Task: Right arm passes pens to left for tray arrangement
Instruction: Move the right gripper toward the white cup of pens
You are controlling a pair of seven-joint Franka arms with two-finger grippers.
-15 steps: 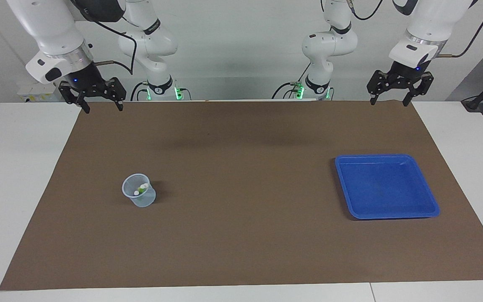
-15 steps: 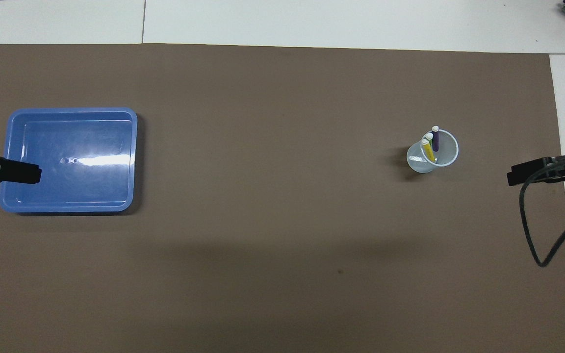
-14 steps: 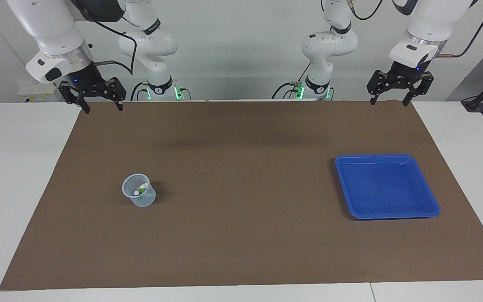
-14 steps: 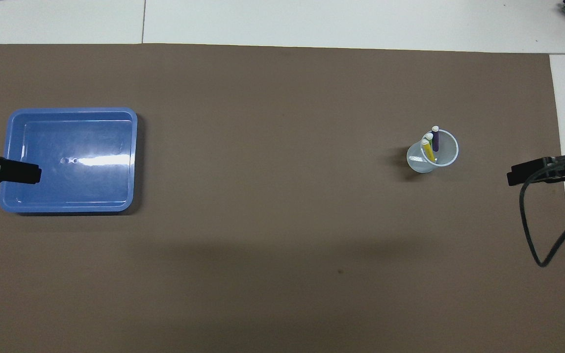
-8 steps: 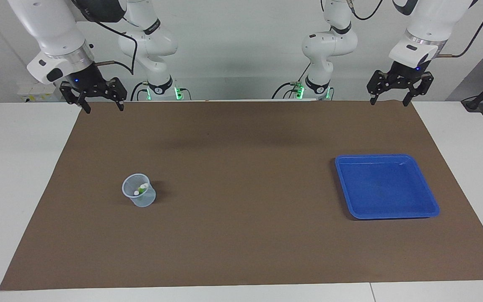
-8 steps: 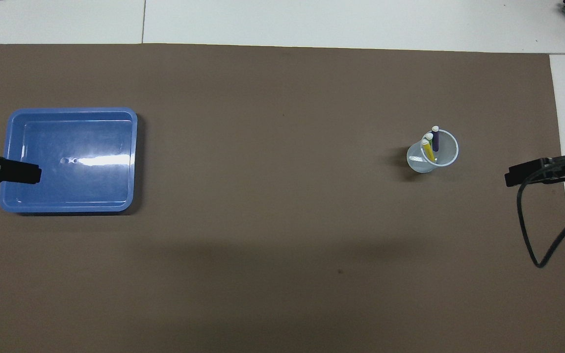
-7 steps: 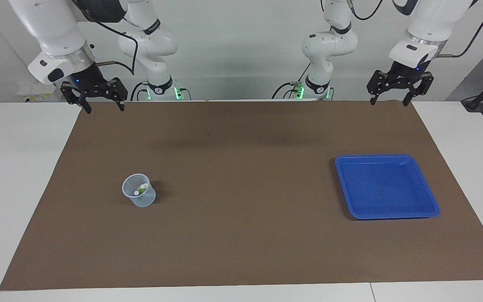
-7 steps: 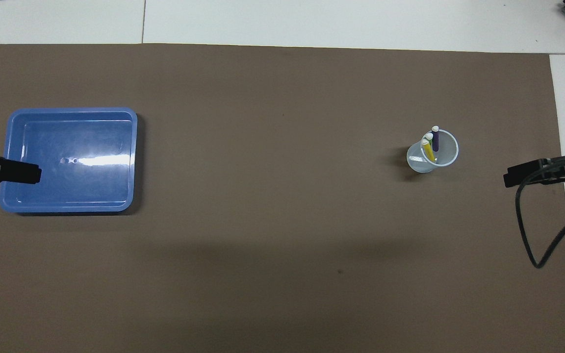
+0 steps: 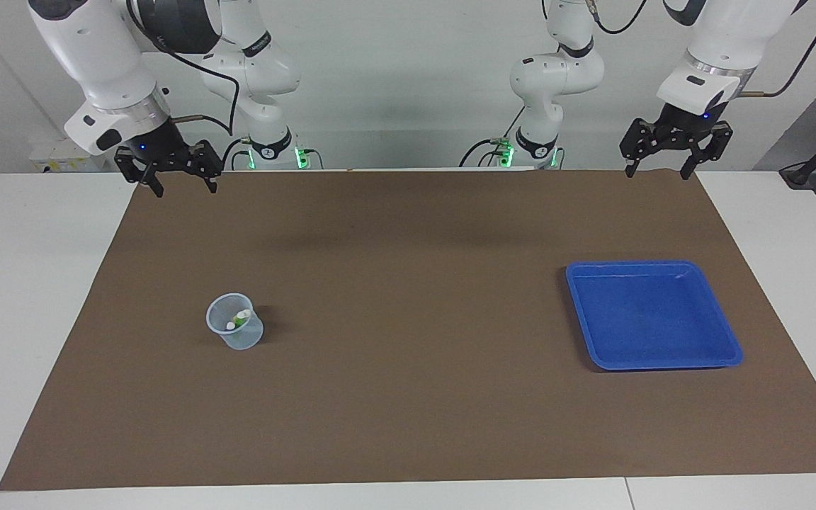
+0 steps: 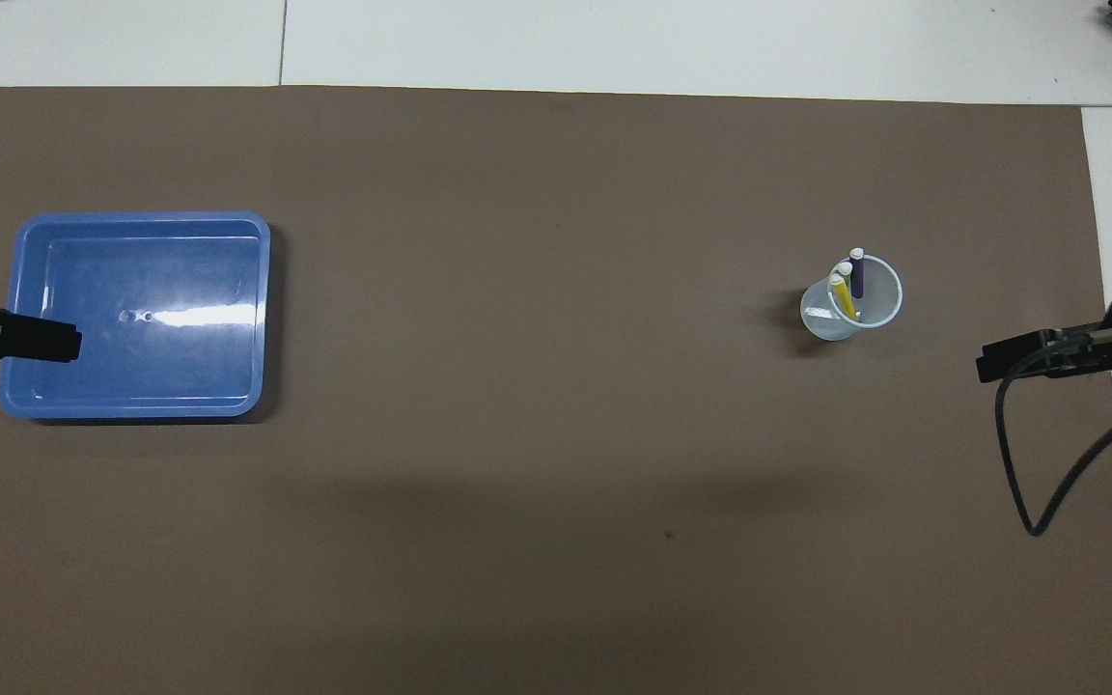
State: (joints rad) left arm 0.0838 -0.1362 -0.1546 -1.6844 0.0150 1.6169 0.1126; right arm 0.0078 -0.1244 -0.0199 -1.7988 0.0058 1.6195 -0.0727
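Clear plastic cup (image 10: 851, 307) stands upright on the brown mat (image 10: 537, 434), toward the right arm's end. In it: three pens (image 10: 847, 282), yellow, green, purple, whitish tips up, leaning on the rim; in the facing view only two tips + a bit of green show. Blue tray (image 9: 652, 314) lies flat on the mat toward the left arm's end, well apart from cup; nothing in it, just glare on the floor.

Right gripper (image 9: 186, 190) hangs over the mat corner at the robots' edge, fingers spread, holding nothing; cup + pens are well apart from it, farther out on the mat. Left gripper (image 9: 658, 172) hangs over the other robots'-edge corner, fingers spread, empty; this arm waits. Tray is well apart from it, farther out.

Mat covers most of a white table (image 9: 32, 283). Pale wall, arm bases w/ green lights.
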